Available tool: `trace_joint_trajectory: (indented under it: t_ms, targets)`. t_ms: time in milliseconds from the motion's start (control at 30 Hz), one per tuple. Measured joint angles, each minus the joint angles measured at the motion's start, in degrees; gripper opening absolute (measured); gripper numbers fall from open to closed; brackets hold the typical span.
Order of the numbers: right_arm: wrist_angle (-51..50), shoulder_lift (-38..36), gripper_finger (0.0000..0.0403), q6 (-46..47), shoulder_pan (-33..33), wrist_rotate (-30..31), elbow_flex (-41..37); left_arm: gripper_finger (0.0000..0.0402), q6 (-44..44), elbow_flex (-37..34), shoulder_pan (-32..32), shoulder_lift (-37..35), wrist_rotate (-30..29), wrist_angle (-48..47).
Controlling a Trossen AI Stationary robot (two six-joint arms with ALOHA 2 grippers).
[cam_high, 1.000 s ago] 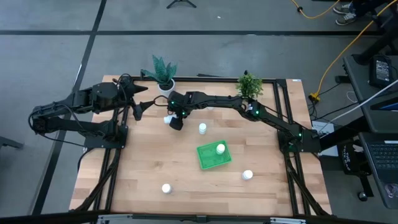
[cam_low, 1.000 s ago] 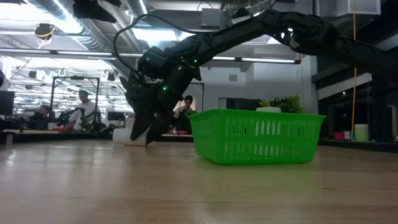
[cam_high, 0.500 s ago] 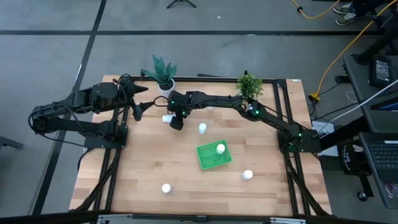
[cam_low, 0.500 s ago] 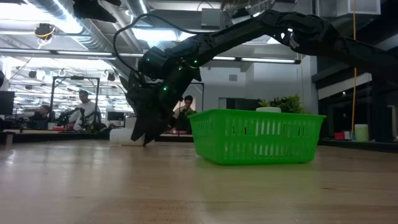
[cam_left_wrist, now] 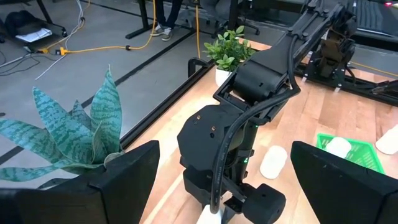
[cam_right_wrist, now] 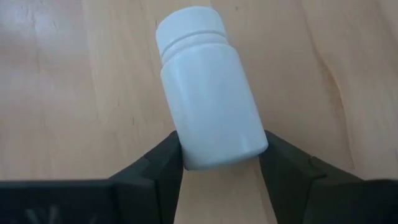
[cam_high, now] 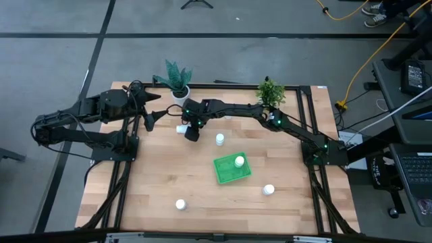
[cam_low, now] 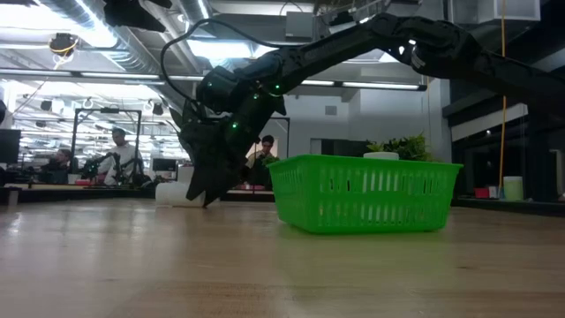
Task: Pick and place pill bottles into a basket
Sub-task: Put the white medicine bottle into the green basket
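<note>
R gripper (cam_high: 185, 130) is reached way across to the far-left part of the table, just in front of the striped plant (cam_high: 175, 75). Its fingers (cam_right_wrist: 155, 163) are clamped on a lying pill bottle (cam_right_wrist: 209, 87), one finger each side of the base end, cap pointing away from the wrist. From above, the bottle's white end pokes out beside the gripper, down at the wood.

L gripper (cam_high: 152, 119) waits near the far-left edge, close to the R one; fingers (cam_left_wrist: 118, 180) spread apart, nothing btwn them.

Green basket (cam_high: 231, 169) sits mid-table w/ one bottle in it (cam_high: 239, 161), near its far right corner. Another bottle (cam_high: 220, 139) stands btwn basket and R gripper. One more (cam_high: 268, 190) to the basket's right-front, another (cam_high: 180, 204) near the front-left. People sit at desks in the room behind.
</note>
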Motion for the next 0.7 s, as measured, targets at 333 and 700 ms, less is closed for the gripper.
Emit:
trace_joint_trajectory:
  t_ms: [333,700]
  targets:
    - [-1.3,-3.8,0.0175,-3.3,0.1,4.0,0.2,0.0355,0.6,0.0,0.0,-0.1,-0.1,0.0]
    - [-7.0,-9.1,0.0175,-5.9,-0.7,8.7,0.2,0.0355,0.6,0.0,0.0,-1.4,-2.9,-0.1]
